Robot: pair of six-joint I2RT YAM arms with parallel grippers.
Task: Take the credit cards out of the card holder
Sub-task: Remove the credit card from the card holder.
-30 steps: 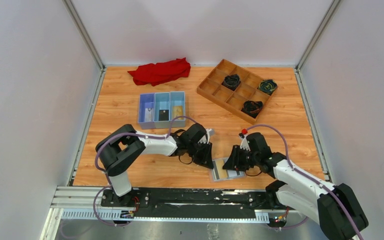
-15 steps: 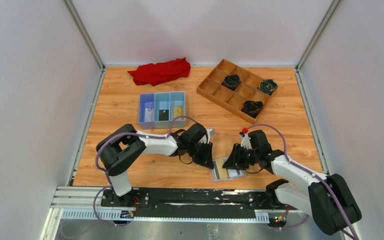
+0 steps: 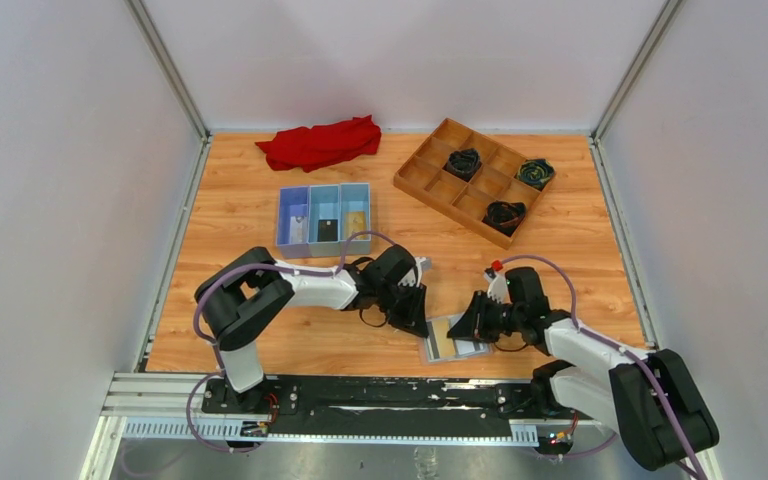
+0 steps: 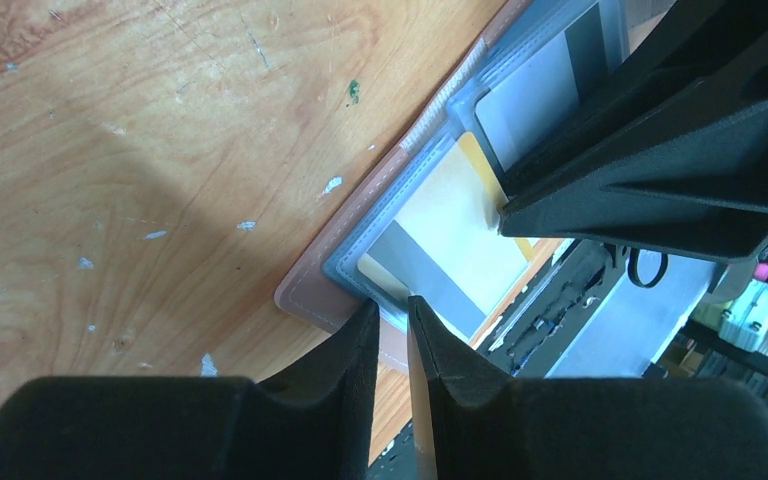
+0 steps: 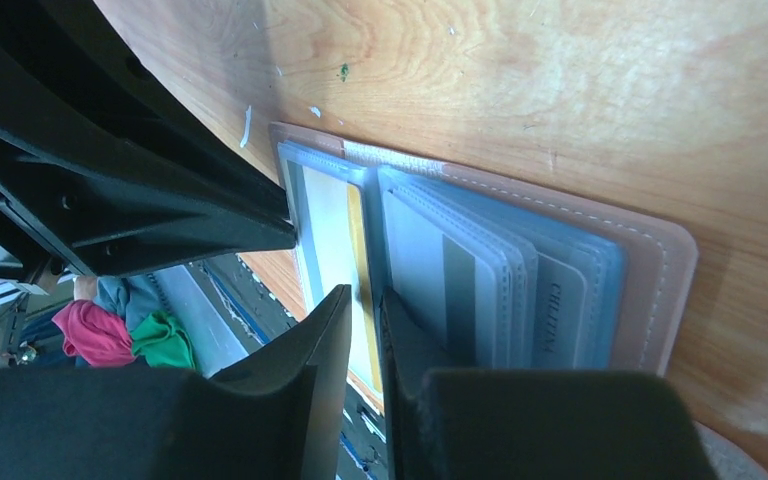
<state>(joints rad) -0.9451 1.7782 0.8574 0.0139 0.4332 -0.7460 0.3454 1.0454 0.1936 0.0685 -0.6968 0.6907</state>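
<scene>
Right arm has dipped lower and its fingers have drawn in: the right gripper (image 5: 365,297) is down to a thin slit astride the edge of the gold-tan card (image 5: 357,235), though real pinch or not, can't tell. Opposite, the left gripper (image 4: 390,308) is nearly closed too, tips at a corner of the card holder (image 3: 447,342), grip unclear. Holder lies spread open on the wooden table (image 3: 580,250), near edge, between both grippers.
</scene>
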